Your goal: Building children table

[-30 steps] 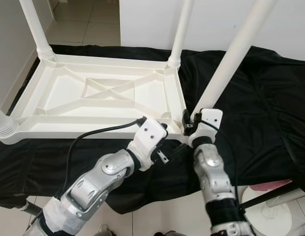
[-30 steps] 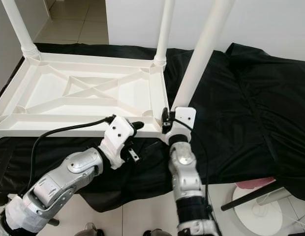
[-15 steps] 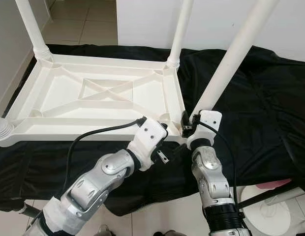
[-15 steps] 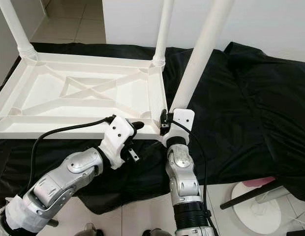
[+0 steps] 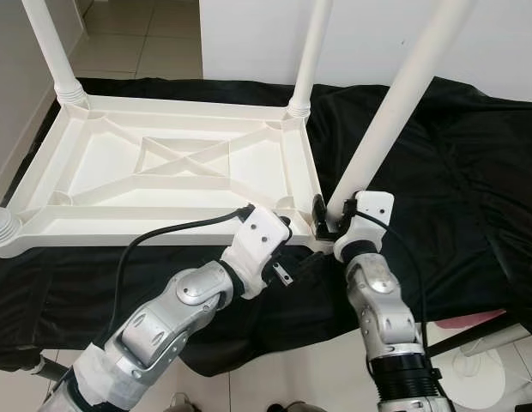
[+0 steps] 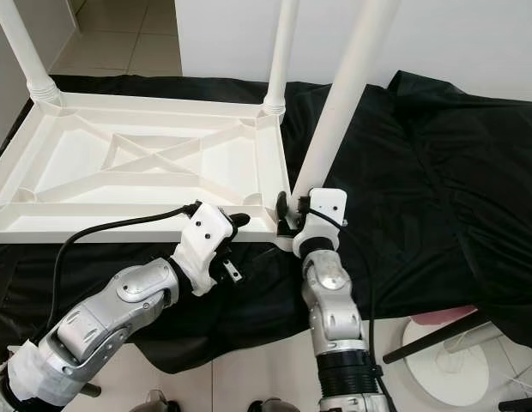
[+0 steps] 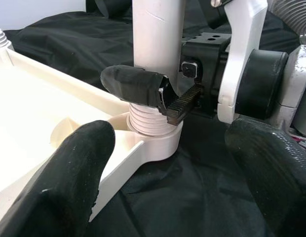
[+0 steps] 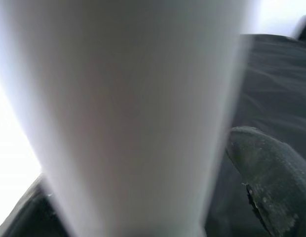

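White plastic tabletop (image 5: 172, 172), upside down, ribbed underside showing, lying on a black cloth (image 5: 455, 172) spread over a low surface. Its near long edge faces the robot; its right end sits near the cloth's middle. Three legs stand upright in corner sockets: far-left leg (image 5: 50, 47), far-right leg (image 5: 309, 56), near-left leg (image 5: 0, 225) at the picture edge. A fourth leg (image 5: 395, 107) rises, tilted to the right, from the near-right corner socket (image 7: 153, 140); its ribbed lower end sits in that socket.

Right gripper (image 5: 328, 216), at the near-right corner: fingers open on either side of the fourth leg just above the socket. In the left wrist view one taped, toothed finger (image 7: 138, 86) of this gripper reaches across the front of the leg; in the right wrist view the leg (image 8: 128, 113) lies blurred against the camera, with one finger (image 8: 271, 173) beside it.

Left gripper (image 7: 177, 177), at the tabletop's near edge just left of the same corner: fingers spread apart and released, holding nothing, pointing toward the socket. A black cable (image 5: 172, 230) runs from its wrist along the near edge.

Tiled floor (image 5: 137, 39) beyond the cloth's far-left corner; white wall (image 5: 249, 43) behind; a round white base (image 5: 489, 378) on the floor at the robot's right.
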